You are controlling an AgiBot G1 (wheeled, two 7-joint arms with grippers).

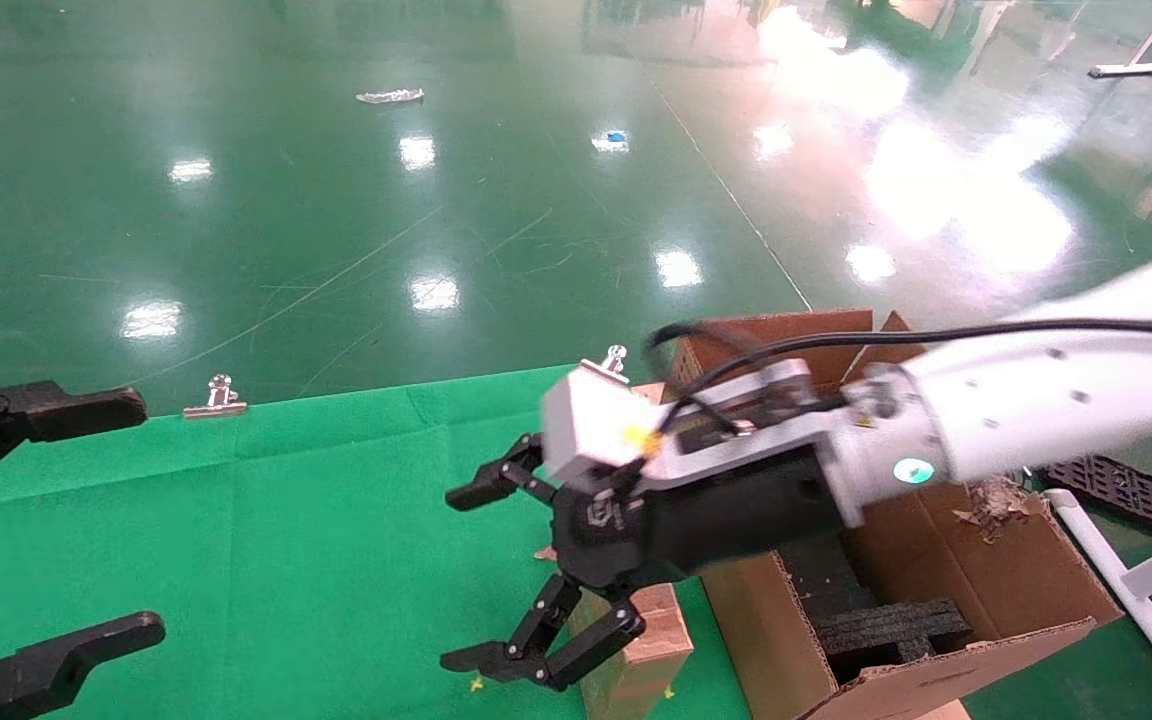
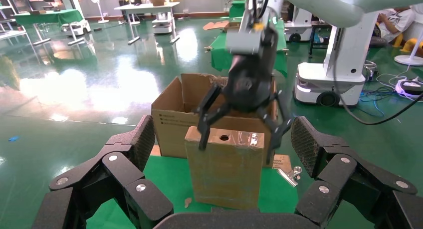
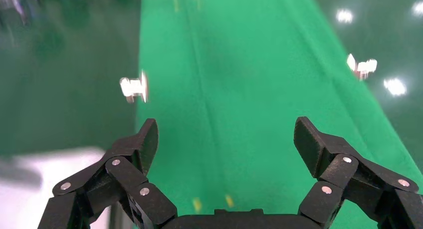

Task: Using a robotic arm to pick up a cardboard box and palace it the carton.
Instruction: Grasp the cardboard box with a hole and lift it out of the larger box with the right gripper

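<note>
Parked at the near left, the left gripper (image 1: 31, 520) waits wide open, idle. Beyond it the right gripper (image 1: 496, 575), jaws spread wide and empty, flanks the upright cardboard box (image 1: 636, 650), which stands on the green cloth (image 1: 286, 520) just beside the carton (image 1: 936, 600), probably so the lift stays short.

Cardboard box (image 1: 636, 655) stands left of carton (image 1: 976, 590) — narrow gap between them.

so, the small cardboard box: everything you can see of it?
The cardboard box is plain brown, tall and narrow, standing upright on the green cloth right beside the carton. Its narrow top face has a round hole and glossy tape patches. The right gripper of the robotic arm sits over its top with fingers spread wide to either side; actual contact can't be confirmed. The left gripper is off to the side, open.
</note>
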